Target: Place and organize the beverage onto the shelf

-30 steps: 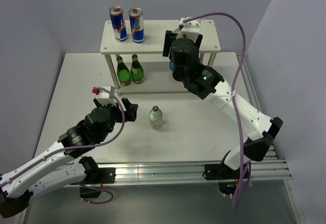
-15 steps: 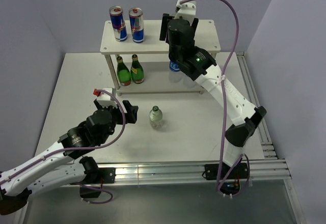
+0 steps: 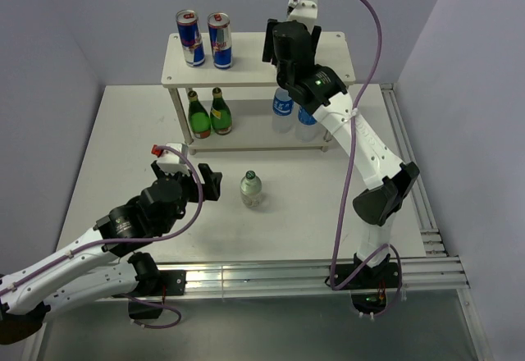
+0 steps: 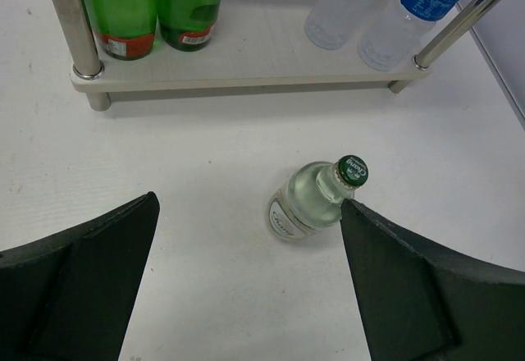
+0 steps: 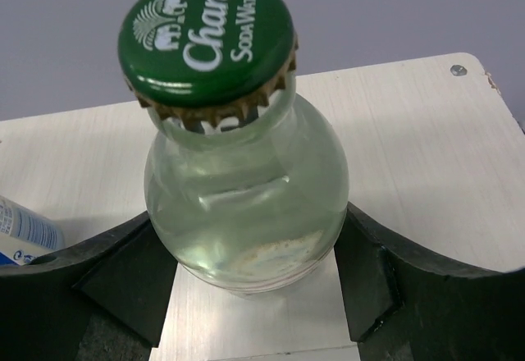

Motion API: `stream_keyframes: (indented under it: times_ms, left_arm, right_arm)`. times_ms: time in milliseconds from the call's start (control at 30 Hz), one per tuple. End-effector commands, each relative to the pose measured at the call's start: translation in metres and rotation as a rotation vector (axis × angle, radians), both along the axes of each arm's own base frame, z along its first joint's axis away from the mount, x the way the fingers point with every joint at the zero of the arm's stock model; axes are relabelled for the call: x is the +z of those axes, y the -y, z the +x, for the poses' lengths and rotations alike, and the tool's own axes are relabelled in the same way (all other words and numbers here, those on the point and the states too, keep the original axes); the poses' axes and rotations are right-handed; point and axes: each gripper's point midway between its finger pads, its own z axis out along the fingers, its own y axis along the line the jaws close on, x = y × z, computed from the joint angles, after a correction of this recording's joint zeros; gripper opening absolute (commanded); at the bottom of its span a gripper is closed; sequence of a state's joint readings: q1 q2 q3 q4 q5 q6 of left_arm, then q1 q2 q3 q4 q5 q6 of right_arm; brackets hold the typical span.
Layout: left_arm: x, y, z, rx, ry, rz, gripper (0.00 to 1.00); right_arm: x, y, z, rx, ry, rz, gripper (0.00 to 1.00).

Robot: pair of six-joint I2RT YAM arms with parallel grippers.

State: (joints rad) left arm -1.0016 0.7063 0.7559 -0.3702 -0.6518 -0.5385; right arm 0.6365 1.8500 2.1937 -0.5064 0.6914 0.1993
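The shelf stands at the back of the table. Two cans stand on its top board at the left. Two water bottles stand on the lower board at the right and also show in the left wrist view. My right gripper is over the top board and is shut on a clear green-capped bottle. A second clear green-capped bottle stands on the table. My left gripper is open just left of it, and that bottle sits near its right finger.
Two dark green glass bottles stand on the lower board at the left, beside a silver leg. The right half of the top board lies bare behind the held bottle. The table's walls rise close behind the shelf.
My right arm has reached farther back over the top board, uncovering the two water bottles on the lower board. My left arm has barely moved.
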Motion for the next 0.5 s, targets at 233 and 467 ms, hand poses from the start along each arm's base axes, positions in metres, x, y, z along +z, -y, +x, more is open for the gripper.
stream_keyframes:
  times_ms: [233,467]
  left_arm:
    - [0.011,-0.001,0.000,0.019,0.017,-0.018,0.99]
    - [0.010,-0.001,0.000,0.021,0.015,-0.010,0.99]
  right_arm:
    - [0.046,0.003,0.005,-0.002,0.133,0.120,0.13]
    - [0.034,0.003,0.009,-0.009,0.128,0.110,0.48]
